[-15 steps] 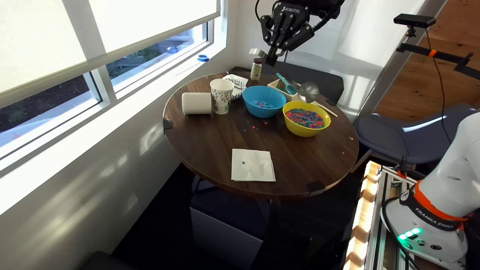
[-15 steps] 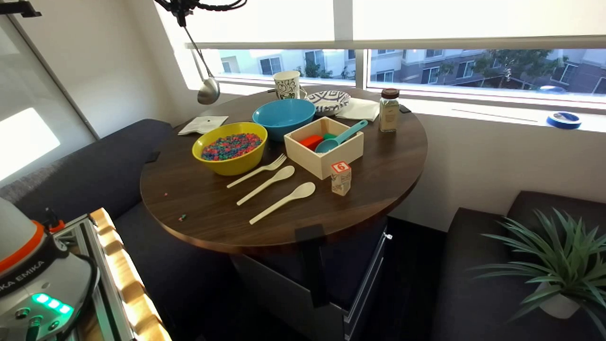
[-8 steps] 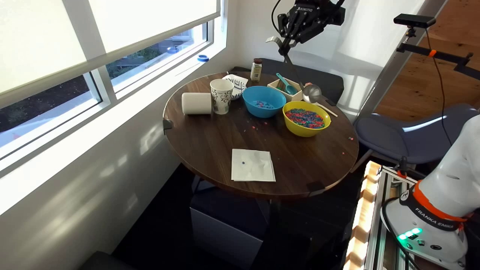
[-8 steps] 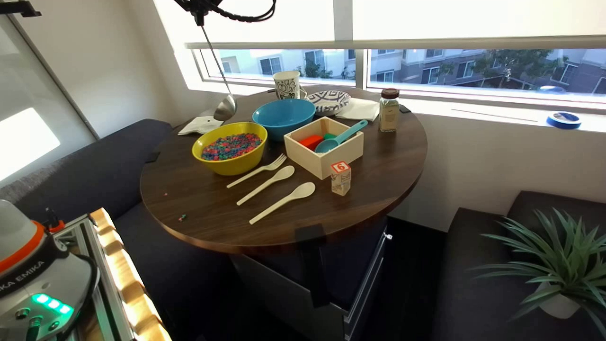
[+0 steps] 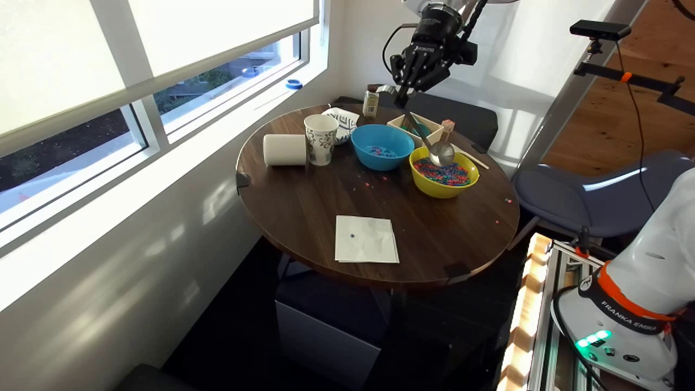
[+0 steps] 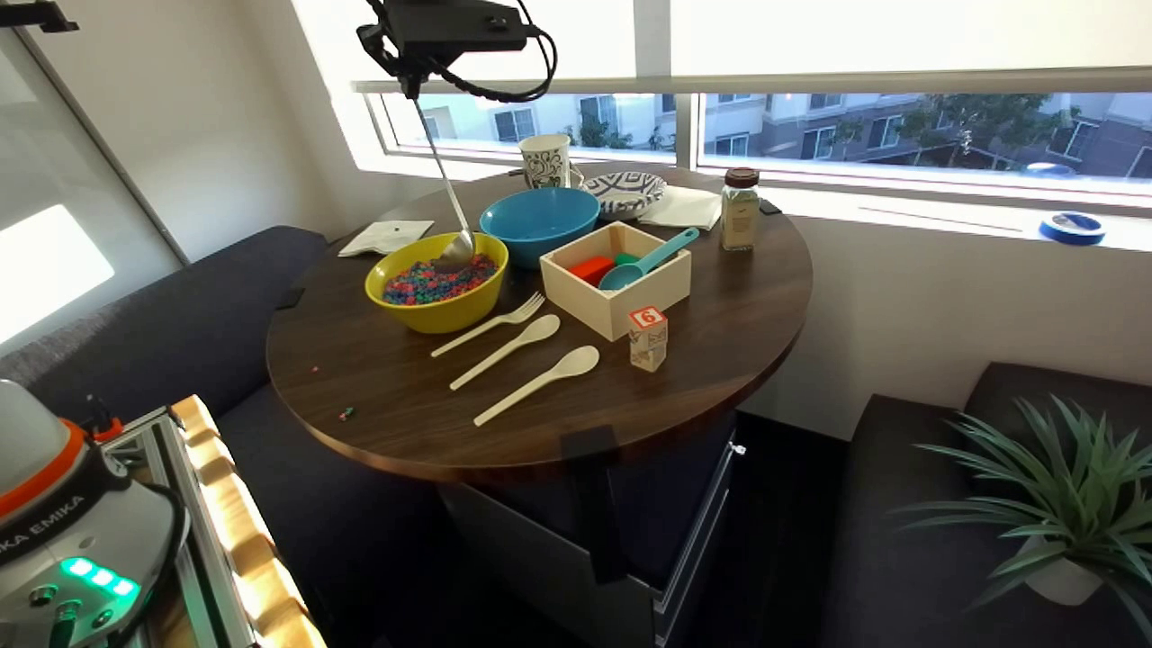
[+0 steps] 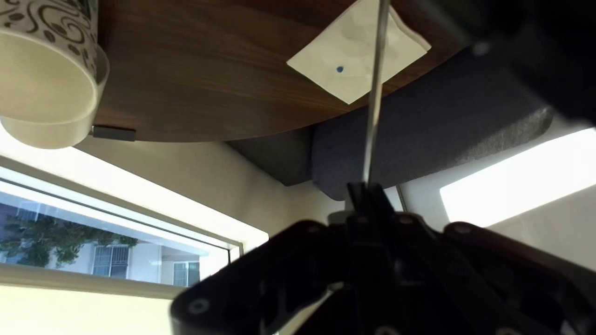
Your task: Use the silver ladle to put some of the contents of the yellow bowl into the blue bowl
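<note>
Ladle (image 6: pixel 457 253) slanting down, its head over the bits (image 6: pixel 418 288) in the yellow bowl (image 6: pixel 450 316), contact too close to call! Jaws clamped on the handle (image 7: pixel 374 111) near its hooked top, presumably for reach, well clear of both rims. Blue bowl (image 5: pixel 381 163), just beside on the worktop (image 5: pixel 304 201), some bits already inside, looks placed for a short carry.

Wrist (image 5: pixel 437 23) tilted, jaws angled downward and pinched together
</note>
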Controlling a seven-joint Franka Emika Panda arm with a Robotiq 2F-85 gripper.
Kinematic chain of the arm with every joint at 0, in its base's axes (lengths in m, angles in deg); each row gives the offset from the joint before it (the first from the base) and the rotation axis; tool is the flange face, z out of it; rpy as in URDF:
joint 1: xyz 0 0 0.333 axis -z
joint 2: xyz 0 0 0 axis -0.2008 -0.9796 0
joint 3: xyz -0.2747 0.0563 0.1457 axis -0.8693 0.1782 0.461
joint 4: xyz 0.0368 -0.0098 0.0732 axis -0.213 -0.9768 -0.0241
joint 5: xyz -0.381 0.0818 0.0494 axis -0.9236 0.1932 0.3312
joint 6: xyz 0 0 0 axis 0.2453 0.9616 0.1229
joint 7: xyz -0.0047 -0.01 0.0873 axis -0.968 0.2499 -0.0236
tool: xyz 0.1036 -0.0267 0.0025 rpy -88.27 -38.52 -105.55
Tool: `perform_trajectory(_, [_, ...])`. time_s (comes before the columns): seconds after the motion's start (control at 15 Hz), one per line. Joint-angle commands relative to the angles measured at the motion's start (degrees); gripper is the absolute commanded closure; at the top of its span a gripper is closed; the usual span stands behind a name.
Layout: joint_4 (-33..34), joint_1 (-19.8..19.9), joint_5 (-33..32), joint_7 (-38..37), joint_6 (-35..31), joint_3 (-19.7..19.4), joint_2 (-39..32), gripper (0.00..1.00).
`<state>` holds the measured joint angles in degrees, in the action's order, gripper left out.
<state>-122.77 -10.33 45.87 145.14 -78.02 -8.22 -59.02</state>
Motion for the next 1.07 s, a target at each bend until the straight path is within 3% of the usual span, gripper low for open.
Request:
perform_trajectory(0.0, [0.66, 1.24, 0.24, 0.07, 0.34, 1.65, -2.26, 0.99])
perform_trajectory(0.27, [0.20, 1.03, -2.01, -1.66, -0.58, 3.08, -3.17, 0.99])
perform_trajectory(0.33, [0.08, 0.97, -2.71, -1.78, -1.12, 3.39, -3.21, 0.71])
perform_trajectory(0.47, [-0.03, 0.93, -3.61, -1.87, -1.50, 3.89, -3.27, 0.64])
perform_trajectory(1.0, [0.38, 0.83, -5.24, -2.52, -1.14, 4.78, -1.56, 0.04])
